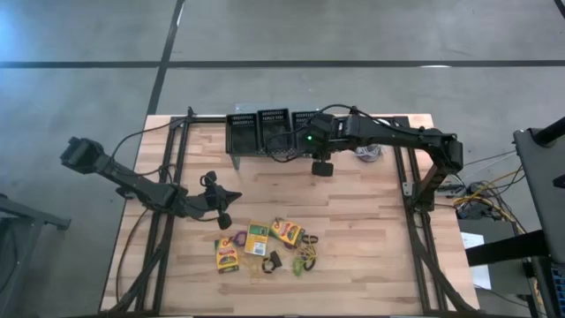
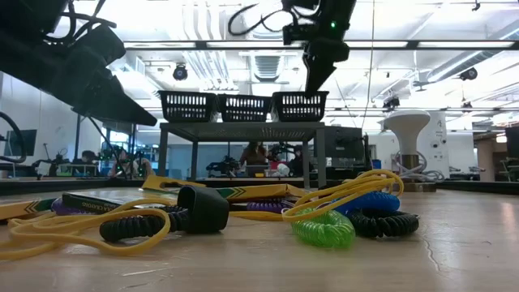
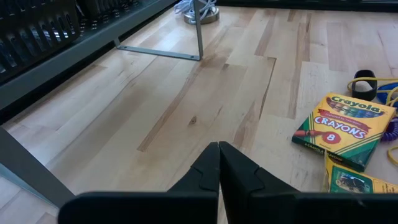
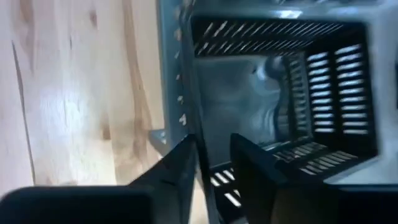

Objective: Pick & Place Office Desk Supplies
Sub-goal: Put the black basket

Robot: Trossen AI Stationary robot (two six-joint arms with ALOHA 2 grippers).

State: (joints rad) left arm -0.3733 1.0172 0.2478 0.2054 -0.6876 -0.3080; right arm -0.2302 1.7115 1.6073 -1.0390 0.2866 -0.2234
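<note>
Currently nearer arm: left gripper point(image 1: 222, 207), fingers pressed together, empty.
Target bearing: crayon boxes point(image 1: 257, 238) lie off to the right of its fingertips.
Right gripper point(image 1: 322, 166): slightly parted, nothing held, well apart.

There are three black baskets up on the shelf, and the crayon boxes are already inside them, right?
Not quite. There are three black baskets on the shelf, but the crayon boxes are not inside them. The high view shows them lying on the table, near its front edge, beside the rubber bands.

Three crayon boxes point(image 1: 257, 239), three black baskets point(image 1: 273, 123), and two robot arms point(image 1: 150, 190).
</note>
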